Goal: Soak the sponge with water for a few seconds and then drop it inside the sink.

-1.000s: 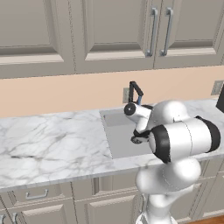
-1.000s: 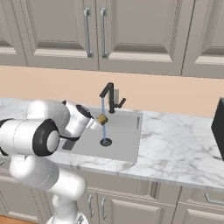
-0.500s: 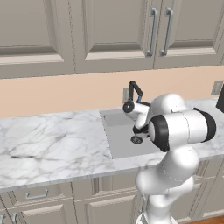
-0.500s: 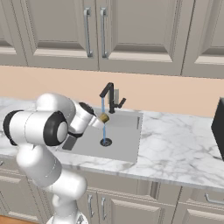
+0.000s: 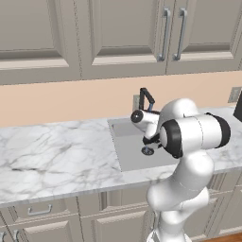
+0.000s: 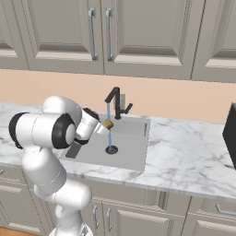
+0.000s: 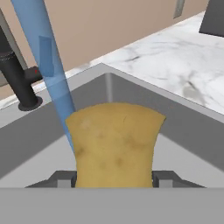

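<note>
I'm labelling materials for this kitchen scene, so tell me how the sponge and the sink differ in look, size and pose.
Colour: the sponge is yellow-orange and mottled; the sink is plain grey.
Size: the sponge is a small block, while the sink is a far larger rectangular basin with a round drain.
Pose: the sponge is held up in the gripper, above the basin and beside the water stream; the sink sits fixed in the white marble counter.
Shared: both are roughly rectangular.

Sponge (image 7: 114,146): small yellow-orange block, pinched sides, raised above the basin, touching the stream.
Water (image 6: 109,131): thin pale-blue stream, falling to the drain.
Sink (image 6: 133,156): rectangular grey basin, round dark drain, set in white marble.
</note>
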Robot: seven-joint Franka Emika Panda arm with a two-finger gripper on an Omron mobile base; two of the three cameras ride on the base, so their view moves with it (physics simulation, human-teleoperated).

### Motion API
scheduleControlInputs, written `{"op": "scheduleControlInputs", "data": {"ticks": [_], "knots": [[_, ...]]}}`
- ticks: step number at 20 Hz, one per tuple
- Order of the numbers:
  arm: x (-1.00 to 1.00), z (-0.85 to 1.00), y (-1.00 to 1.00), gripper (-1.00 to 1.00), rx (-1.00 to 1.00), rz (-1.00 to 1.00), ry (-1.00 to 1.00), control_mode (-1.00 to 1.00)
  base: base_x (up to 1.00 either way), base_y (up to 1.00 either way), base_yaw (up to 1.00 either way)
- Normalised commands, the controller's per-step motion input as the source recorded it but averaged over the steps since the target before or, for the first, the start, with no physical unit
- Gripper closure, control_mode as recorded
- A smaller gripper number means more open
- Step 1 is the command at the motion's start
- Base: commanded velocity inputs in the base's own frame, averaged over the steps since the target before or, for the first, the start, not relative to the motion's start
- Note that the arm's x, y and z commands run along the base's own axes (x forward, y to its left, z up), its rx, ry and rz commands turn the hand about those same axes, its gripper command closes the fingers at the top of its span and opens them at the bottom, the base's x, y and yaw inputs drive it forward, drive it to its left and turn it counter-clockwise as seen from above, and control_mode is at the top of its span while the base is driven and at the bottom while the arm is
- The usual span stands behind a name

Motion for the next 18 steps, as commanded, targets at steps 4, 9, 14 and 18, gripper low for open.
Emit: {"op": "scheduleControlInputs", "data": {"ticks": [4,9,14,18], "knots": [[0.05,-0.15,0.00,1.00,0.00,0.00,0.00,-1.00,0.00,0.00,0.00],[0.28,-0.18,0.00,1.00,0.00,0.00,0.00,-1.00,0.00,0.00,0.00],[0.22,-0.10,0.00,1.00,0.00,0.00,0.00,-1.00,0.00,0.00,0.00],[0.24,-0.08,0.00,1.00,0.00,0.00,0.00,-1.00,0.00,0.00,0.00]]}}
